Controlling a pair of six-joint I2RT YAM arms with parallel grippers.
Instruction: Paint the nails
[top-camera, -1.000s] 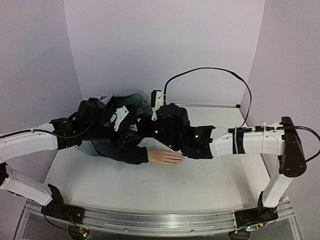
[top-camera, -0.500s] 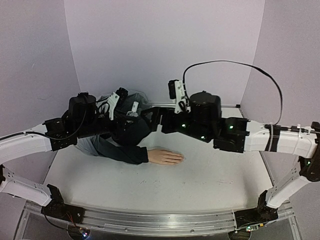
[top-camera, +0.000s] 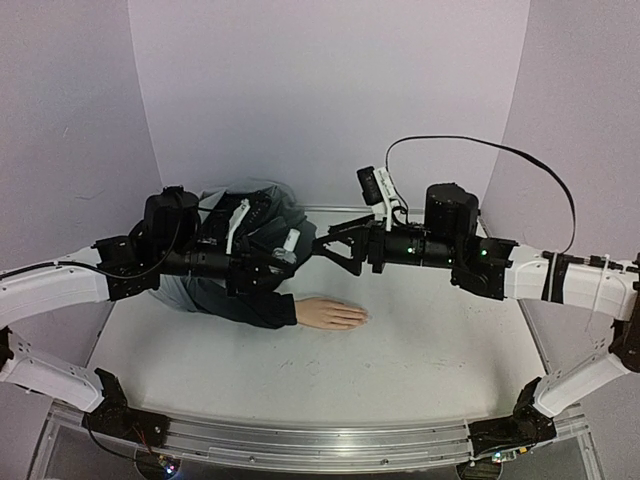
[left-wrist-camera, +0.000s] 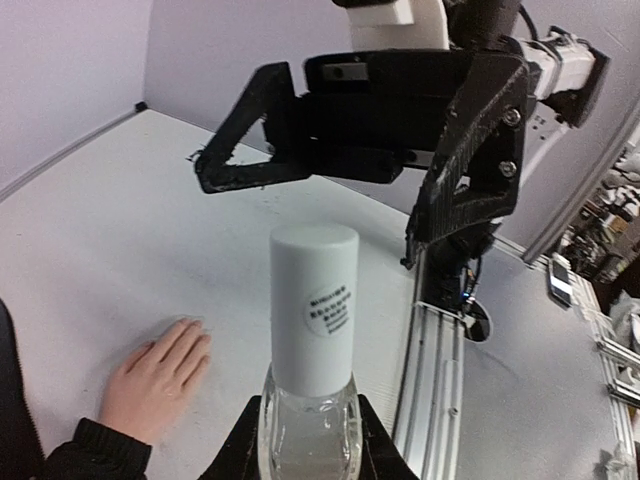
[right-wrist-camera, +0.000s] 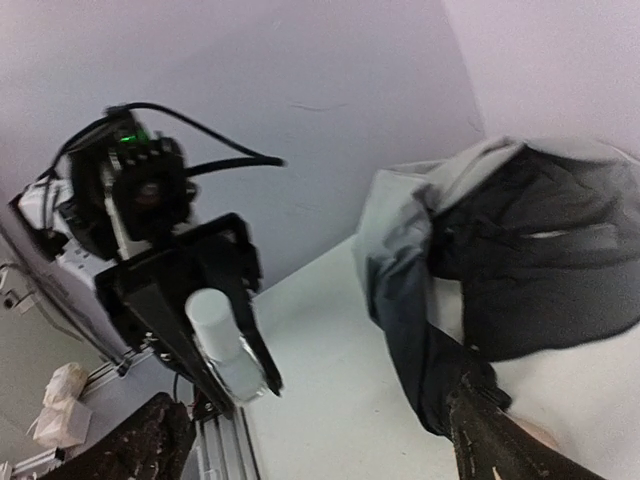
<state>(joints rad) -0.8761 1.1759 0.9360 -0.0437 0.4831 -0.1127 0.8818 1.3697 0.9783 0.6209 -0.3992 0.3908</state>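
Noted white table (top-camera: 420, 360) lying under the mannequin hand (top-camera: 330, 314). Recorded left arm (top-camera: 60, 290) reaching in from the wrist side of that hand and right arm (top-camera: 570, 285) reaching in from its fingertip side, both raised above it and clear of it. Found dark navy-and-grey jacket sleeve (top-camera: 225, 298) running off the hand's wrist and heaped up on the far side of it. Found the mannequin hand itself palm down, flat on the table, fingers extended. Noted left gripper (top-camera: 280, 258) above and beyond the hand's wrist, clamped around the clear glass body of a small bottle (left-wrist-camera: 313, 310), white cap on and pointing toward the right gripper (top-camera: 332, 248). Noted that right gripper above and beyond the hand's knuckles, just beside the bottle cap, fingers spread wide, gripping nothing and not touching the cap. Located nails (left-wrist-camera: 190, 328) at the hand's fingertips, lower than both grippers and well apart from them. Too small to judge for colour.
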